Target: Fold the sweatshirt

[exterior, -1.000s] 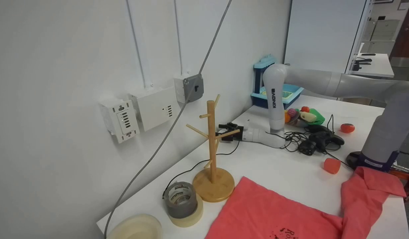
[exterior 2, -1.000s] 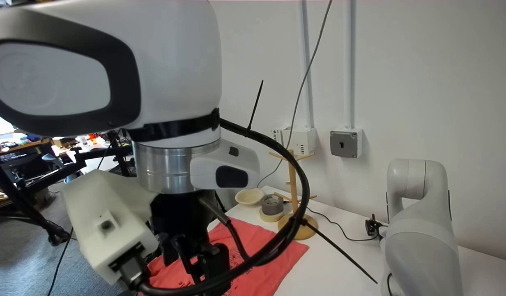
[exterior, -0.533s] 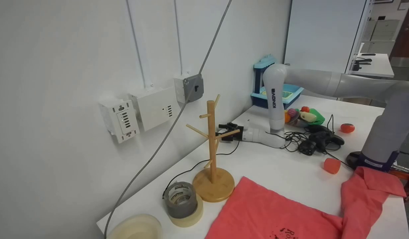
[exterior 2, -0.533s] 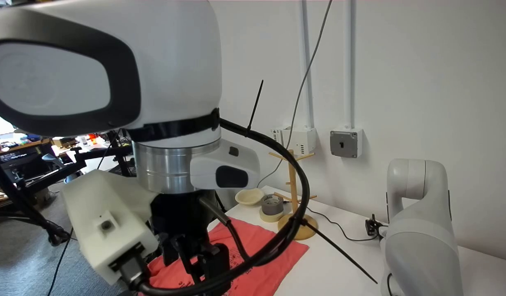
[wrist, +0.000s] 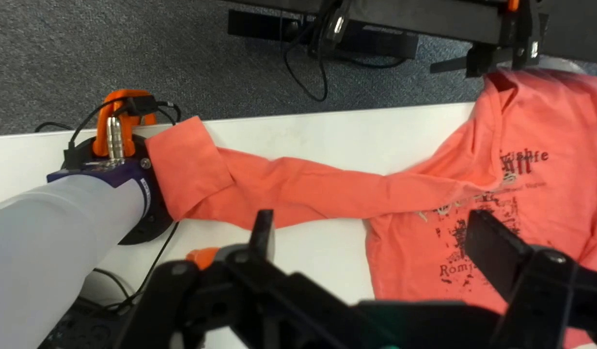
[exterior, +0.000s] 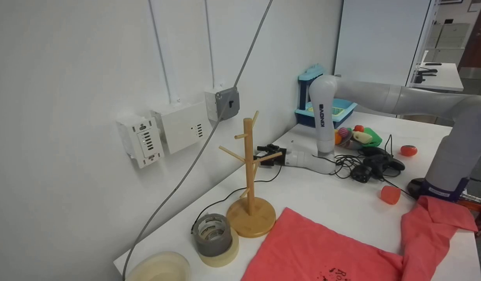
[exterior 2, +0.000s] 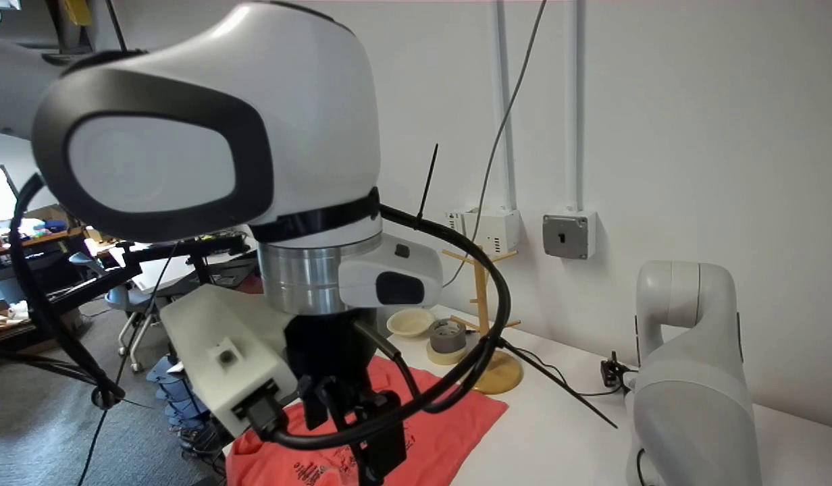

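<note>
On the white table, the sweatshirt, coral-red with dark printed lettering, lies with one corner just beside the round base of the wooden stand in an exterior view. In the wrist view, one sleeve extends along the table to the foot of the second arm, marked KINOVA, and ends in a flat, squarish flap; the far part of the garment reaches past the table's edge, over the dark carpet. The gripper hangs above the table with its jaws wide apart; one finger overlaps the print in the line of sight, though contact with the cloth cannot be determined. In an exterior view, the white arm bearing the gripper fills the left foreground, a thick black cable looping beside it. Near the stand, a grey roll of tape rests upon a cream roll, with a pale bowl close by in both exterior views. Farther along the table are a red cup-shaped object, a black game controller, a round red object, a heap of small coloured items and a blue container. On the wall, a grey switch box is mounted.
</note>
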Robot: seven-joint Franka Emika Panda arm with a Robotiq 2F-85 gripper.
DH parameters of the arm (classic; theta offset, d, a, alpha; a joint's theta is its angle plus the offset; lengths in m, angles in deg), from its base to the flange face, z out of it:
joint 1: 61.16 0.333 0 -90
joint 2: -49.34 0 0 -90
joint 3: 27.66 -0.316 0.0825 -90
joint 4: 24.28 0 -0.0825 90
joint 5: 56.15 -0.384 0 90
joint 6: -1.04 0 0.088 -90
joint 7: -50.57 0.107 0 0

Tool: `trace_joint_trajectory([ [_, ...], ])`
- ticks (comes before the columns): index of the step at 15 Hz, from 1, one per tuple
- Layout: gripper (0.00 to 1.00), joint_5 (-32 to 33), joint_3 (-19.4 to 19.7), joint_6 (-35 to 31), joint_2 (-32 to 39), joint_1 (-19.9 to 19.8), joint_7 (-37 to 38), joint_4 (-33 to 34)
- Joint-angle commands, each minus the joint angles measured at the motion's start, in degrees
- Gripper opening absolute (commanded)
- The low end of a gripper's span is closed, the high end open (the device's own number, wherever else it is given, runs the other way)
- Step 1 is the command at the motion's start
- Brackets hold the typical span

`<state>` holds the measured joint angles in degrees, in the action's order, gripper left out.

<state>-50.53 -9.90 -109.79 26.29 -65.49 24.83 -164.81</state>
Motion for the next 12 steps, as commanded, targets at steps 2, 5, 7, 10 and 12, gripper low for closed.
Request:
trace_joint_trajectory([
  [2,1.0,1.4,-2.7,-11.4,6.0,-2.0,6.0,-1.0],
  [5,1.0,3.3,-3.4,-19.3,10.5,-3.0,9.9,-2.2],
  [7,1.0,4.8,-3.7,-23.8,13.7,-4.1,12.7,-3.0],
  [10,1.0,7.1,-3.5,-28.6,18.8,-5.7,16.6,-3.3],
  [12,1.0,7.1,-3.2,-30.1,21.8,-6.4,17.7,-2.8],
])
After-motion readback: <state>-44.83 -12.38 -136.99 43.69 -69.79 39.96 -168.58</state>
